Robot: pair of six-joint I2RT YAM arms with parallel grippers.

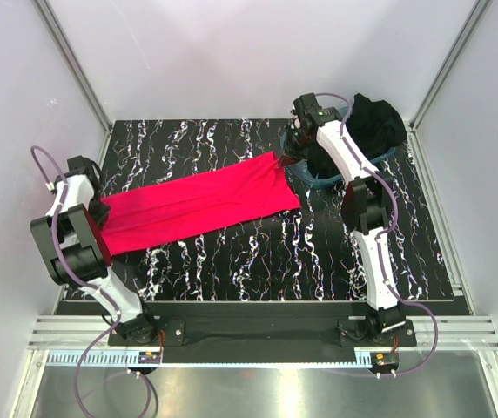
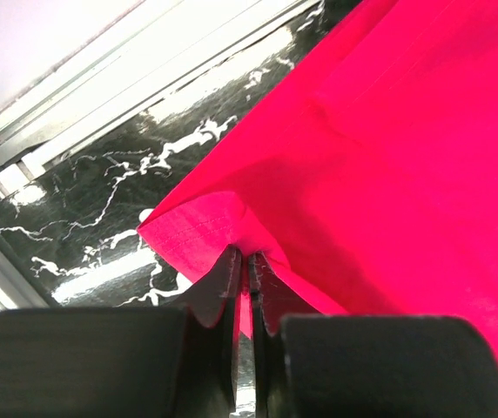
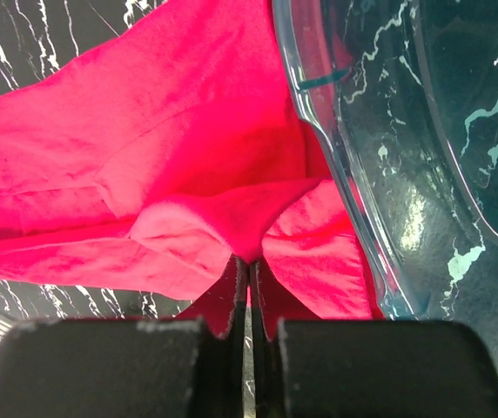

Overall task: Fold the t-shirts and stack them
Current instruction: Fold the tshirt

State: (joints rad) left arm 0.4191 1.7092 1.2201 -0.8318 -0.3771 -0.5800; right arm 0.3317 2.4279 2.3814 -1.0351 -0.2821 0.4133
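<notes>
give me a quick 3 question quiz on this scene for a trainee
1. True or false: the left gripper and the right gripper are both shut on the red t-shirt.
2. Where is the black t-shirt? A spread out flat; B piled in the teal tub; C under the red t-shirt.
3. Fill in: the ___ gripper grips cloth beside the tub.
Key: 1 true; 2 B; 3 right.

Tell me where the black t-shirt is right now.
Top view, far right corner: the black t-shirt is heaped in the teal tub, just behind the right arm, right of the stretched red t-shirt.
</notes>
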